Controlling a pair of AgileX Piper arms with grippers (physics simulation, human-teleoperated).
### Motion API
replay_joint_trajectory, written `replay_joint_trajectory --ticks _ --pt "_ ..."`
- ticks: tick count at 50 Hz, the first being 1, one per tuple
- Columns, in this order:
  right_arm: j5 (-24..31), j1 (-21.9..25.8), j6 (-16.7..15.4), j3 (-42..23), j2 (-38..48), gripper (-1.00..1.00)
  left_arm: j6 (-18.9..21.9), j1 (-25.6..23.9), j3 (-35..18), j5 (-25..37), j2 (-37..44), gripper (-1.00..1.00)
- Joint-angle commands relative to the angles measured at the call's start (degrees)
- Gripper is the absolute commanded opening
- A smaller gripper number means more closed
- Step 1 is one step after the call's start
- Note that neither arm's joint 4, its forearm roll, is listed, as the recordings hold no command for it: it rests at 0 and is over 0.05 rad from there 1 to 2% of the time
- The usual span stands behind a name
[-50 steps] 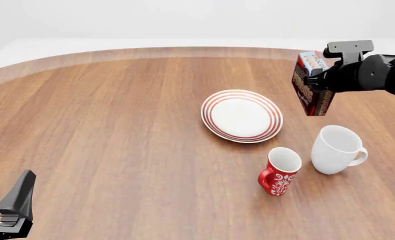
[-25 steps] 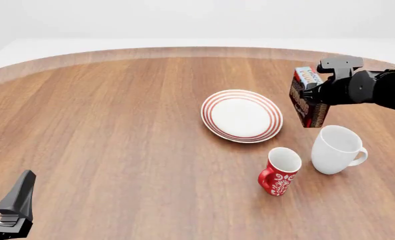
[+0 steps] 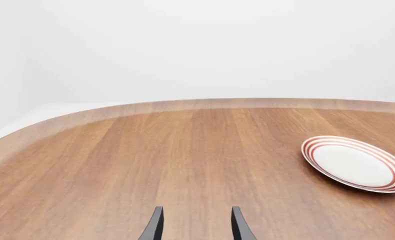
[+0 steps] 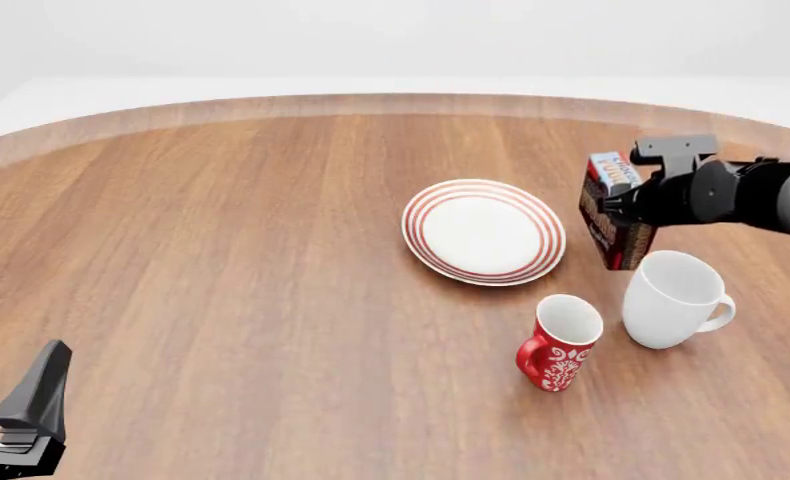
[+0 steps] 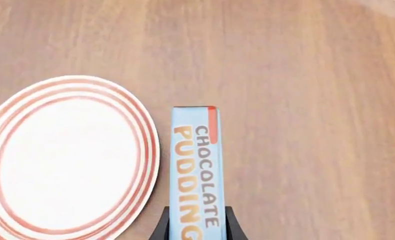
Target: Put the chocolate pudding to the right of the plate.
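Pudding placement is nearing: your right gripper (image 4: 631, 192) is clamping the chocolate pudding (image 4: 613, 208) just beside the plate (image 4: 483, 231), toward the table's right edge. Keep lowering it upright, avoiding the white mug (image 4: 674, 298), before releasing.

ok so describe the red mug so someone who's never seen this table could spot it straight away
Start at the round white plate with red rings near the middle of the wooden table. Just nearer the camera and a little to its right stand two mugs side by side. The red patterned mug is the left, smaller one, with white swirls, unlike the plain white mug beside it.
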Motion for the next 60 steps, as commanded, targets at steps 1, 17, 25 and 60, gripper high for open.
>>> replay_joint_trajectory --ticks 1,17,25,60 --pt "-1.5 -0.7 0.6 0.1 1.8 -1.0 0.0 0.0 0.0 0.0 0.0 1.0" --pt "-3.7 -3.2 -0.7 1.9 1.9 1.0 0.0 0.0 0.0 0.0 0.0 1.0" --pt "-3.2 -5.4 -1.3 1.3 -1.4 1.0 0.0 0.0 0.0 0.0 0.0 1.0" --pt "-2.0 1.5 -2.2 45.1 -103.7 1.0 0.0 0.0 0.0 0.0 0.0 1.0"
